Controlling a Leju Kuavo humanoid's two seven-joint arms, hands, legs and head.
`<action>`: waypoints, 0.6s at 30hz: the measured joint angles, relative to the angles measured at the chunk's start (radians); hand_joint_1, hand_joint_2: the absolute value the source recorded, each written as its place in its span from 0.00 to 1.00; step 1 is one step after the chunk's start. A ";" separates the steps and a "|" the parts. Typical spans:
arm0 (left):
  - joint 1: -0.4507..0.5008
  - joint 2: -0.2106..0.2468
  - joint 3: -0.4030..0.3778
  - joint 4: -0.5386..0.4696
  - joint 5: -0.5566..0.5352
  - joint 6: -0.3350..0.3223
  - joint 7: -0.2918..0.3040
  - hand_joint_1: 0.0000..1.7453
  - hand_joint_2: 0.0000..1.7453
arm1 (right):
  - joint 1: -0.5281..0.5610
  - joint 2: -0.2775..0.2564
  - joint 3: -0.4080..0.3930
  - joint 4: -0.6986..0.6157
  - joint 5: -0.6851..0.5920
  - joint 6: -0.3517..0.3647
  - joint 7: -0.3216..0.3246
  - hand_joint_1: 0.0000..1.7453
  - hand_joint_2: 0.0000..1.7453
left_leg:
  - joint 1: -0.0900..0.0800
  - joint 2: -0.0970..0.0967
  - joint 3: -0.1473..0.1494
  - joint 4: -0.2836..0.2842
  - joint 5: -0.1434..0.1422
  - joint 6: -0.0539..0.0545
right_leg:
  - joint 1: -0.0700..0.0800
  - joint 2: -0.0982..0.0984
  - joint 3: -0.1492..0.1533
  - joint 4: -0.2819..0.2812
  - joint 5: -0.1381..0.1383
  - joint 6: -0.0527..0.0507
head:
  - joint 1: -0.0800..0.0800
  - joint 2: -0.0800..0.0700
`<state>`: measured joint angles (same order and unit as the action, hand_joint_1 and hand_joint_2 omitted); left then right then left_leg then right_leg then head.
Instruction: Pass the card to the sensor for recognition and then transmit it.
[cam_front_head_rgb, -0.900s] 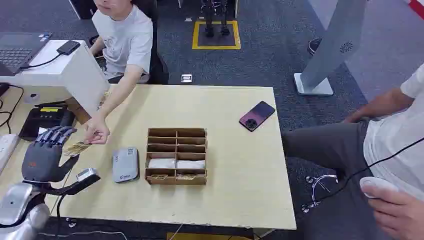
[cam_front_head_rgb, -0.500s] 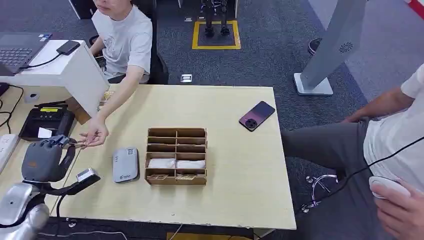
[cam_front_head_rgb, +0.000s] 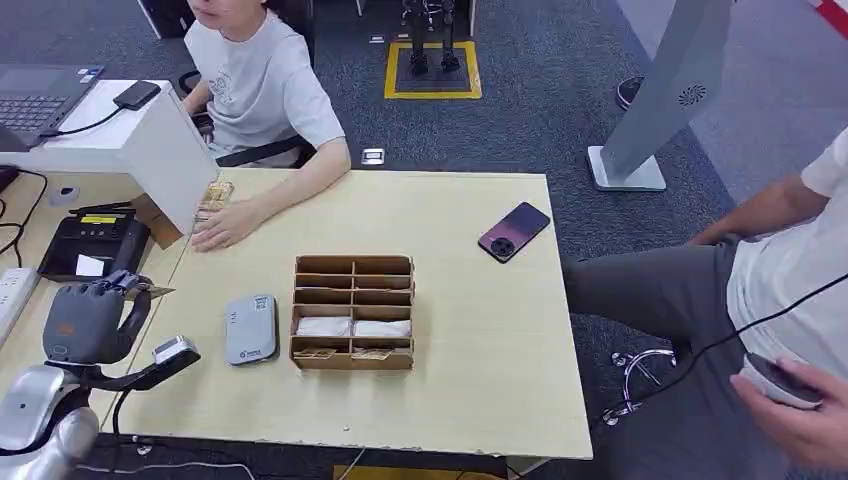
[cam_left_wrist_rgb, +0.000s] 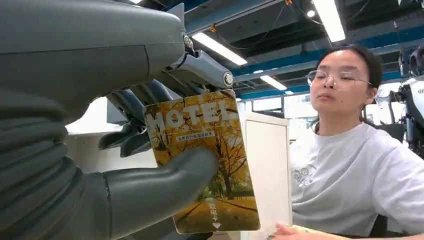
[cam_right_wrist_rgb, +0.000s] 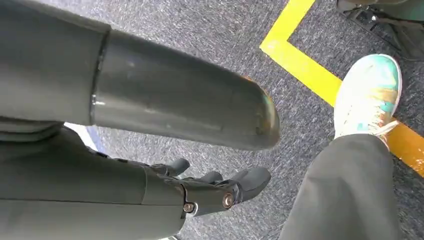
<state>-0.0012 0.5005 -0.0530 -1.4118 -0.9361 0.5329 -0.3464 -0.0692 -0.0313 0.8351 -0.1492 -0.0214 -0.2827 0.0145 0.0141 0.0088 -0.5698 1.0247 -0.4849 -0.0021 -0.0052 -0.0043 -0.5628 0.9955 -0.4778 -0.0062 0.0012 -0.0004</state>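
My left hand (cam_front_head_rgb: 88, 320) hovers over the table's left edge and pinches a hotel card (cam_front_head_rgb: 153, 291) between thumb and fingers. Seen from the left wrist, the card (cam_left_wrist_rgb: 210, 155) is yellow with autumn trees and the word HOTEL, and the thick thumb of my left hand (cam_left_wrist_rgb: 150, 185) presses across it. The grey card sensor (cam_front_head_rgb: 251, 328) lies flat on the table, to the right of that hand. My right hand (cam_right_wrist_rgb: 165, 100) hangs over the carpet holding nothing, its fingers (cam_right_wrist_rgb: 222, 189) loosely apart.
A wooden compartment box (cam_front_head_rgb: 352, 312) stands beside the sensor. A person (cam_front_head_rgb: 255, 90) sits at the far side, one hand (cam_front_head_rgb: 222, 228) resting by a card stack (cam_front_head_rgb: 213, 195). A black terminal (cam_front_head_rgb: 92, 243) sits on the left, a phone (cam_front_head_rgb: 513, 231) on the right. Another person sits further right.
The person gave the card to my left hand, whose fingers closed on it, then drew their arm back to the card stack. My left hand has stayed in place.
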 joint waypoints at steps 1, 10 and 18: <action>0.000 0.000 0.000 0.000 0.000 0.000 0.000 1.00 1.00 | 0.000 0.000 0.000 0.000 0.000 0.000 0.000 0.00 0.00 | 0.000 0.000 0.000 0.000 0.000 0.000 | 0.000 0.000 0.000 0.000 0.000 0.000 | 0.000 0.000; -0.026 -0.130 0.066 -0.034 0.516 -0.351 0.001 1.00 1.00 | 0.001 0.011 0.000 0.000 -0.017 -0.013 0.014 0.00 0.00 | 0.000 0.000 0.000 0.000 0.000 0.000 | 0.000 0.000 0.000 0.000 0.000 0.000 | 0.000 0.000; -0.043 -0.237 0.101 -0.033 0.731 -0.516 0.116 1.00 1.00 | 0.002 0.019 0.000 0.000 -0.020 -0.023 0.022 0.00 0.00 | 0.000 0.000 0.000 0.000 0.000 0.000 | 0.000 0.000 0.000 0.000 0.000 0.000 | 0.000 0.000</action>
<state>-0.0444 0.2636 0.0477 -1.4450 -0.2055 0.0171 -0.2300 -0.0677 -0.0122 0.8350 -0.1492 -0.0412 -0.3056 0.0362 0.0136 0.0084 -0.5696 1.0248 -0.4849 -0.0021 -0.0053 -0.0047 -0.5629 0.9953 -0.4776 -0.0061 0.0011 -0.0004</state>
